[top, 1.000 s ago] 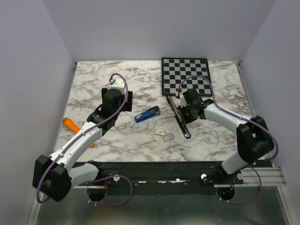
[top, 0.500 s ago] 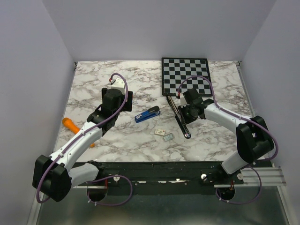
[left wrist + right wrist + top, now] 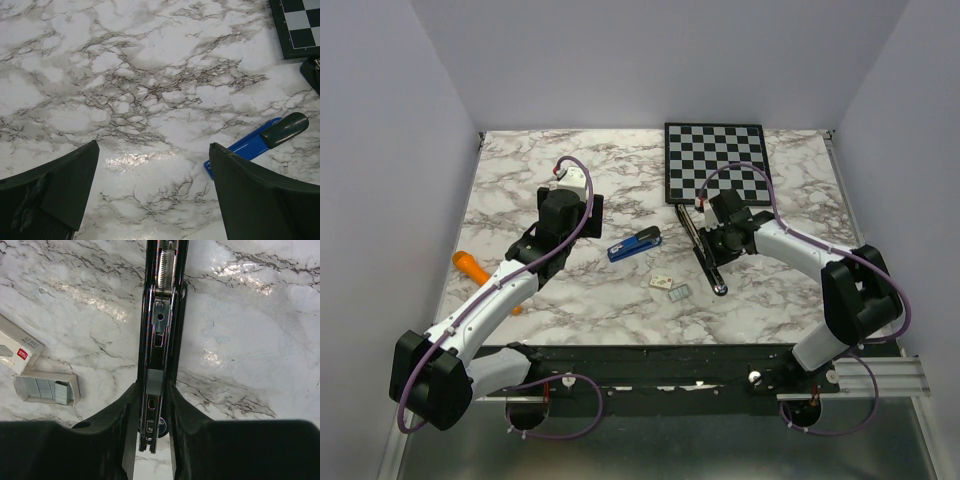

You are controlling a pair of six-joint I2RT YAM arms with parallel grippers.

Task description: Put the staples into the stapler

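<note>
A black stapler [image 3: 703,250] lies opened flat on the marble table, its rail [image 3: 159,325] running up the middle of the right wrist view. A small grey block of staples [image 3: 154,382] sits in that rail. My right gripper [image 3: 152,390] hangs over it with its fingers [image 3: 120,415] close on either side of the rail, holding nothing; in the top view the right gripper [image 3: 710,243] is over the stapler's middle. My left gripper [image 3: 152,190] is wide open and empty above bare marble, left of a blue stapler [image 3: 265,140].
A small white box [image 3: 20,347] and an open tray of more staples [image 3: 47,390] lie left of the black stapler. The blue stapler [image 3: 635,243] is at the centre, a chessboard [image 3: 715,160] at the back, and an orange object [image 3: 470,265] at the left.
</note>
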